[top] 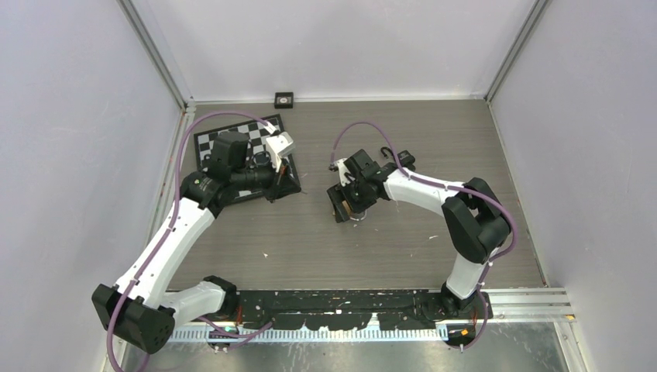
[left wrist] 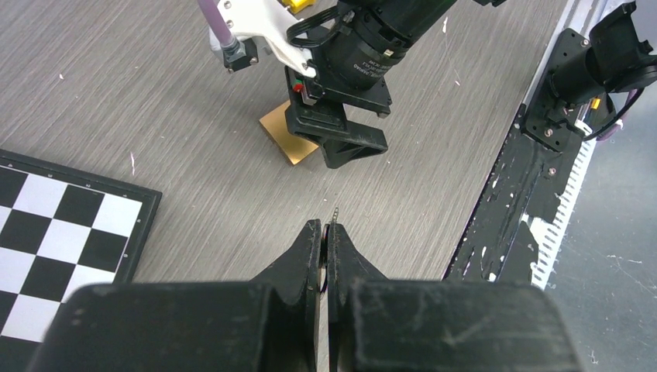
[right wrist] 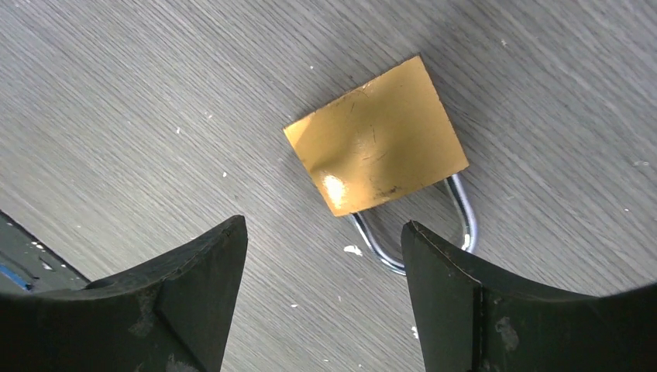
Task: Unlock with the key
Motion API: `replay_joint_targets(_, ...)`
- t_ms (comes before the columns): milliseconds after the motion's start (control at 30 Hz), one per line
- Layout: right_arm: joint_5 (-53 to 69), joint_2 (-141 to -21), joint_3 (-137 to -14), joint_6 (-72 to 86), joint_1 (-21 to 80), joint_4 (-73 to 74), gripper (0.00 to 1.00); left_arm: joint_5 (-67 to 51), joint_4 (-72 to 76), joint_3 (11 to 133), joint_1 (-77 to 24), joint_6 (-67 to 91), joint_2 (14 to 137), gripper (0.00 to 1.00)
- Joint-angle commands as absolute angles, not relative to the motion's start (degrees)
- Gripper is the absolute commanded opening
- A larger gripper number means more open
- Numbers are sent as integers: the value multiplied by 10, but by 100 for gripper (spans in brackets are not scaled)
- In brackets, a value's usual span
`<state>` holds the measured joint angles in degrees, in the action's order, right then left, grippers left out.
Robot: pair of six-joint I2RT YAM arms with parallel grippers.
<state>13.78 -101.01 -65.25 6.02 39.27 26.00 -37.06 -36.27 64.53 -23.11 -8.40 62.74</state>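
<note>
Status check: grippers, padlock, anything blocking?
Left gripper shut on key. Right gripper jaws open over padlock, lying flat on table, not gripped. Nothing in the way.

Our left arm [top: 166, 248] reaches forward from its base, with the forearm bent to the right and the wrist roughly level. Our left gripper [left wrist: 325, 226] has its 2 fingers pressed together, pinching a thin key [left wrist: 335, 213] edge-on at the tips. Our right arm [top: 465, 225] bends leftward toward the middle, wrist tipped down. Our right gripper [right wrist: 321, 229] points downward, its 2 fingers spread wide, gripping nothing.
</note>
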Motion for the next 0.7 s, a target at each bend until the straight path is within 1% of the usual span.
replay_joint_targets(0, 102, -989, -659, 20, 395, 277, 78, -371, -351, 642, -229, -97, 614, 0)
replay_joint_targets(233, 75, -994, -673, -22, 395, 284, 78, -372, -358, 641, -230, -104, 609, 0)
replay_joint_targets(367, 60, -986, -684, -48, 396, 277, 83, -372, -356, 639, -229, -105, 608, 0)
replay_joint_targets(467, 71, -995, -691, -67, 396, 275, 88, -373, -355, 642, -229, -105, 610, 0)
replay_joint_targets(667, 86, -1036, -712, -109, 398, 270, 91, -373, -359, 653, -230, -106, 613, 0)
